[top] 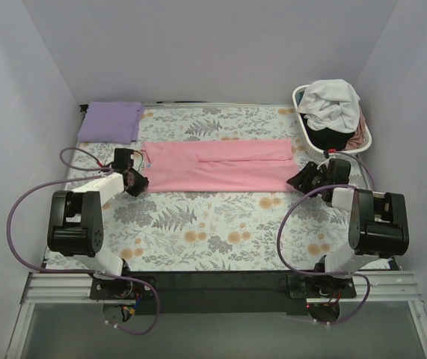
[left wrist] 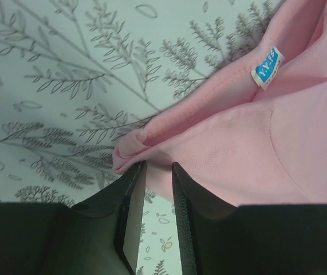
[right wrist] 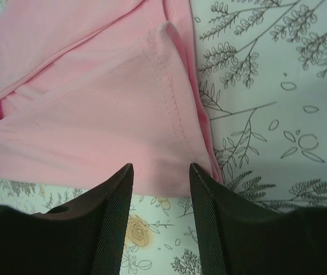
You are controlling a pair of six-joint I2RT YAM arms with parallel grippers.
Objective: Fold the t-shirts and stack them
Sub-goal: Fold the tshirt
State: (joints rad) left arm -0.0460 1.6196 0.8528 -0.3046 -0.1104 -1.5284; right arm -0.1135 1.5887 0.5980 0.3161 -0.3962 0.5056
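A light pink t-shirt, folded into a long strip, lies across the middle of the floral table cover. My left gripper is at the strip's left near corner. In the left wrist view the jaws stand narrowly apart, tips against the bunched collar edge of the shirt. My right gripper is at the right near corner. In the right wrist view it is open, tips at the near edge of the pink shirt. A folded lavender t-shirt lies at the back left.
A white laundry basket stands at the back right, holding a white shirt, a black one and a dusty pink one. The side walls stand close to the table's left and right edges.
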